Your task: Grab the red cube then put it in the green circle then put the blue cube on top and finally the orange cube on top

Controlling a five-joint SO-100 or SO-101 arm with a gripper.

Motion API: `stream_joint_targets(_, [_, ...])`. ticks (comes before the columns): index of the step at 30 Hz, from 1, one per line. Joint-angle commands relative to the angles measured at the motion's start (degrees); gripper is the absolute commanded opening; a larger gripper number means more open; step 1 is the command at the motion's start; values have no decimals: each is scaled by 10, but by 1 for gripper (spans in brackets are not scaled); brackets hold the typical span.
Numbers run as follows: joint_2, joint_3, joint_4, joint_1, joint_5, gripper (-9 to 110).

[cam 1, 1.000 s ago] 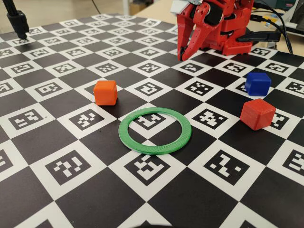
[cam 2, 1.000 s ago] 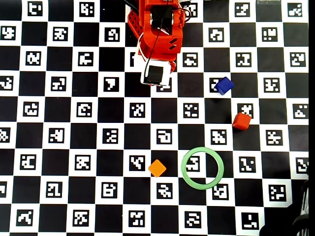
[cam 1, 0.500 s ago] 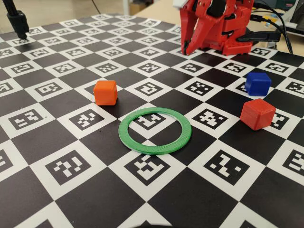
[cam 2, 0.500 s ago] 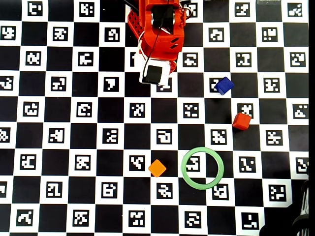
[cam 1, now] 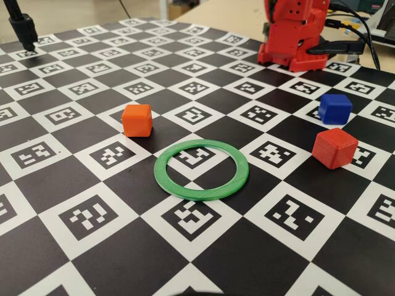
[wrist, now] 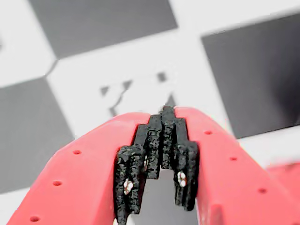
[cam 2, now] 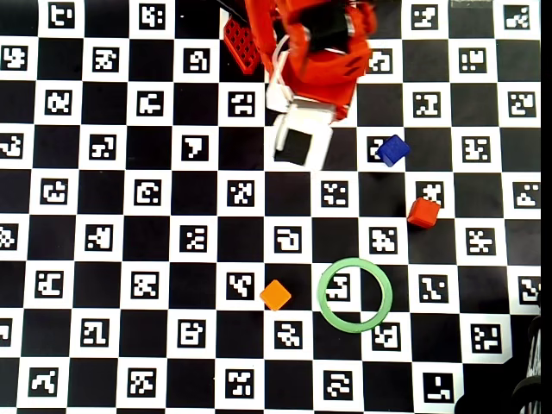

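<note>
The red cube (cam 1: 334, 148) sits at the right of the board, also in the overhead view (cam 2: 423, 212). The blue cube (cam 1: 334, 108) sits just behind it, also in the overhead view (cam 2: 392, 150). The orange cube (cam 1: 136, 119) sits left of the green circle (cam 1: 203, 192), also in the overhead view (cam 2: 276, 295). The green circle (cam 2: 323, 294) lies flat with nothing inside it. My gripper (wrist: 166, 115) is shut and empty, its black pads meeting at the tip above a white marker square. The arm (cam 2: 319, 52) is folded at the far edge, away from all cubes.
The board (cam 1: 92, 185) is a black-and-white checker with printed markers. A black stand (cam 1: 24, 28) is at the far left corner. Cables (cam 1: 355, 37) run behind the arm's red base (cam 1: 293, 43) at the far right.
</note>
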Motion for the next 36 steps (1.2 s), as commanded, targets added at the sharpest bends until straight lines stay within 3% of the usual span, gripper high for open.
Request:
stream_joint_targets(1, [-65, -124, 26, -78, 78, 5])
stream_joint_targets(15, [-260, -303, -12, -129, 235, 43])
stream_joint_targets(36, [-473, -385, -142, -142, 221, 43])
